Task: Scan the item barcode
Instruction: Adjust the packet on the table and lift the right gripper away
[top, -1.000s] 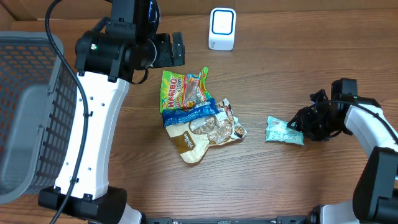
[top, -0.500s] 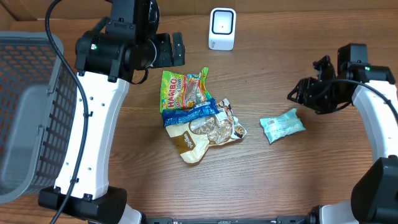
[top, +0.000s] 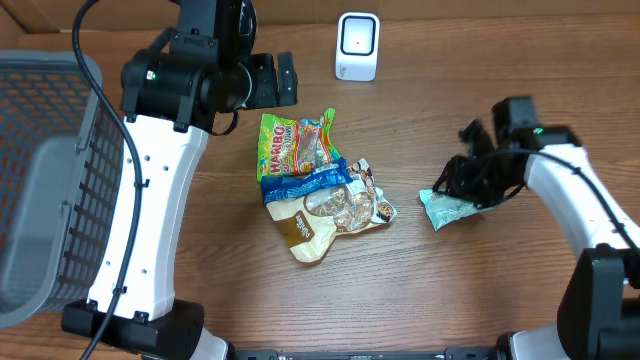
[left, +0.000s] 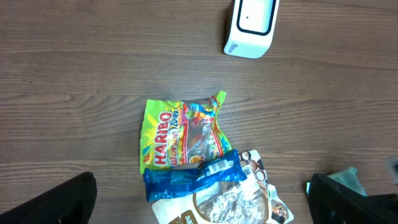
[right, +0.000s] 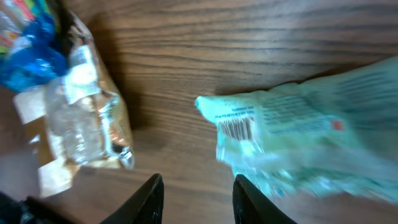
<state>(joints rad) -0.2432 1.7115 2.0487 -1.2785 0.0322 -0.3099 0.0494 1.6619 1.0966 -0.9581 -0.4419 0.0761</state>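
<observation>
Teal packet (right: 298, 137) lies flat on the desk (right: 186, 37), barcode (right: 236, 129) facing up. My right claw (right: 198, 199) is partly open and empty, just short of it. Packet looks light, soft and crinkly. Plan: pinch a sealed end, clear of the barcode.

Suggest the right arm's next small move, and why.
Probably ease the right gripper forward over the teal packet and close on it: its fingers stand apart with bare table between them, the packet lies loose just ahead, barcode up, far from the white scanner.
</observation>
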